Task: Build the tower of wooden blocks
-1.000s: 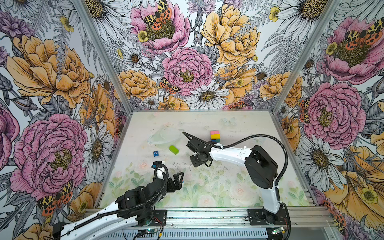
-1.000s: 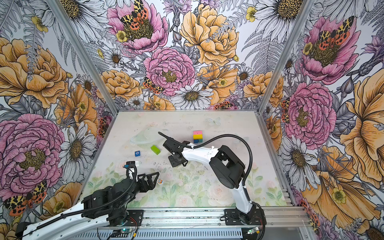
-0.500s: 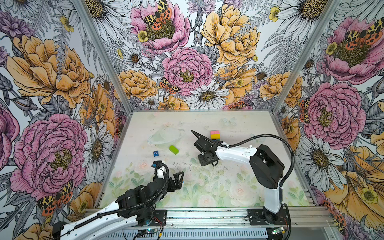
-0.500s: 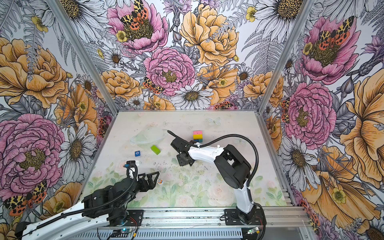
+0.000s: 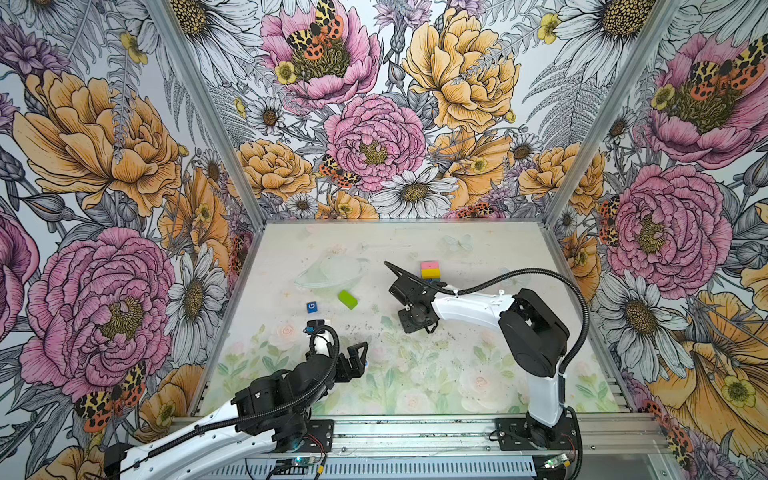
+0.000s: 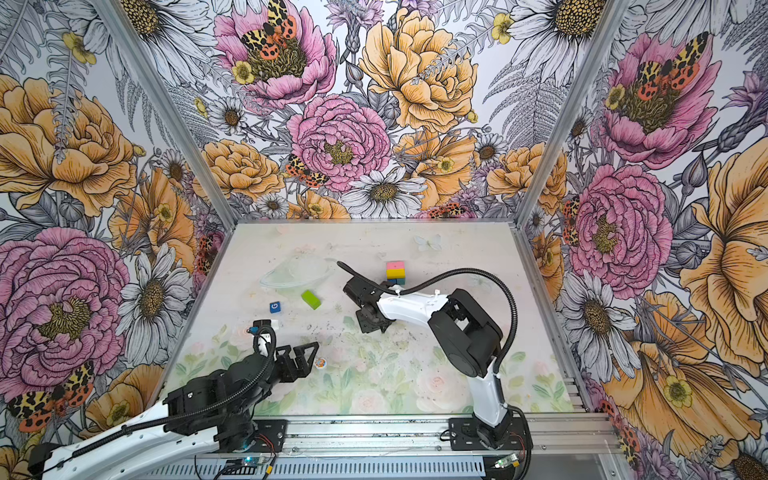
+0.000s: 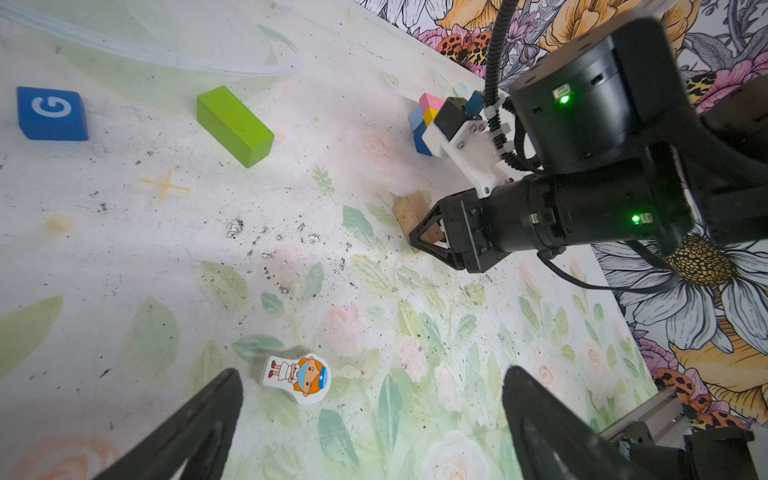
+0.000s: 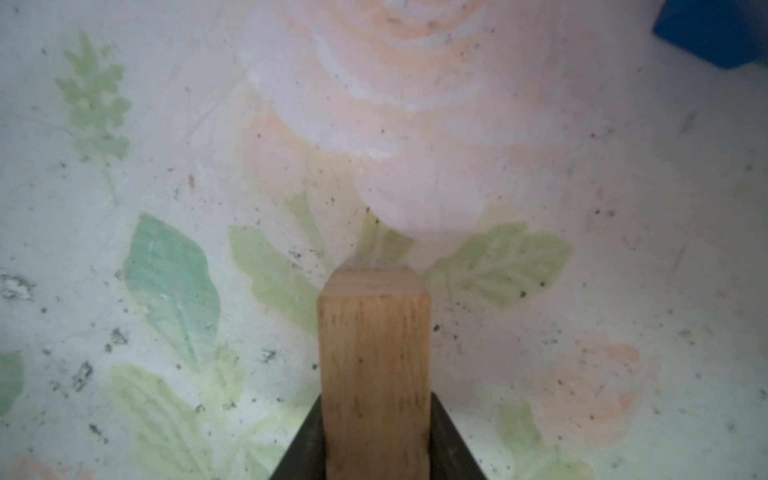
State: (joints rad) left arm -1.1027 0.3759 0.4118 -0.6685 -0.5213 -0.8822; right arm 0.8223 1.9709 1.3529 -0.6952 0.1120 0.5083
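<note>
The left gripper (image 5: 358, 360) is hanging well above the near left part of the table (image 5: 478, 374) with its jaws spread wide and nothing between them; in the left wrist view a small painted figure piece (image 7: 298, 377) is lying on the table between the two dark fingers (image 7: 195, 424), touching neither.

Beyond it, a dark blue cube (image 5: 312, 306) marked with a white G is sitting flat, and just beside it to the right the green brick (image 5: 348, 299) is lying on its long side, its long axis running diagonally across the table.

Toward the middle, the right gripper (image 7: 428, 239) is clamping narrowly on the bare-wood brick (image 8: 374, 365), whose long axis is running straight out past the fingertips, its free end sticking out over the table.

Just behind that gripper, the tower (image 6: 395, 272) is standing upright, pink on top of yellow, with blue blocks underneath.
</note>
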